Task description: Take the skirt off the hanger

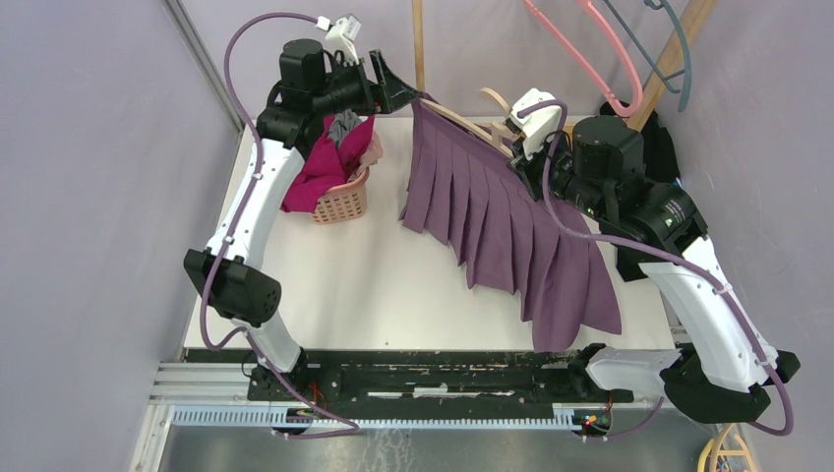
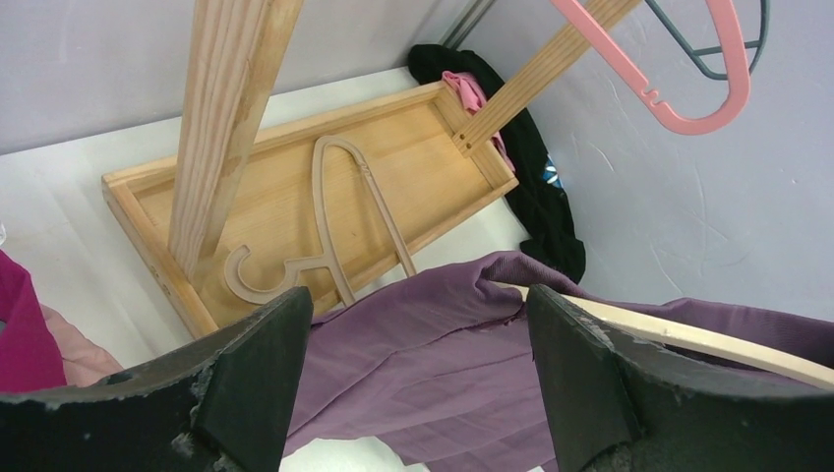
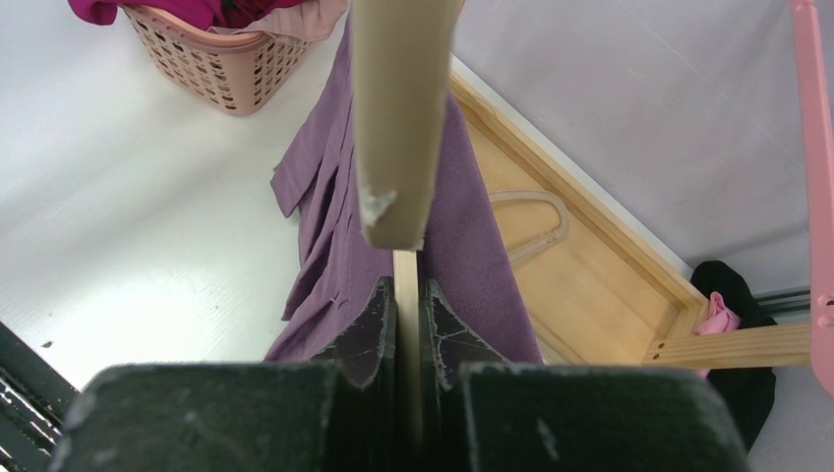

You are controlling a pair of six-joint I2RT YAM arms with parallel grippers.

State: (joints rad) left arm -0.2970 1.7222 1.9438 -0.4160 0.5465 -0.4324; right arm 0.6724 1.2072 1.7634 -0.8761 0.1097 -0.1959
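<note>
Right gripper (image 3: 406,295): black fingers (image 3: 366,329) were pressed together on the thin bar of a pale wooden hanger (image 3: 398,118). The bar ran straight out from between the pads, away from the wrist.
Left gripper (image 2: 418,310): black fingers were spread wide and pinched nothing. Whether they touched the cloth could not be told.
Purple pleated fabric skirt (image 1: 502,226): on the hanger, not removed. The waistband was draped over the bar ahead of the right gripper's fingertips, with cloth falling on both sides of them. The far corner of the waistband lay between and just past the left gripper's open fingers. The hem fanned down onto the white table (image 1: 374,285) under the right arm.
Hanger end: a bare length of the bar showed just beside the left gripper's right-hand finger, coming out of the waistband.
Pink perforated plastic basket (image 1: 341,202): below the left gripper, holding magenta and pale pink clothes.
Shallow wooden tray (image 2: 423,147): beyond the left gripper's fingertips, with slanted wooden posts rising from it.
Spare beige hanger (image 2: 329,246): flat inside the tray, just beyond the left gripper's left-hand finger.
Pink plastic hanger (image 2: 612,54): hung above and beyond the left gripper's right-hand finger.
Black cloth (image 2: 546,197): heaped at the tray's far corner, well beyond both grippers.
</note>
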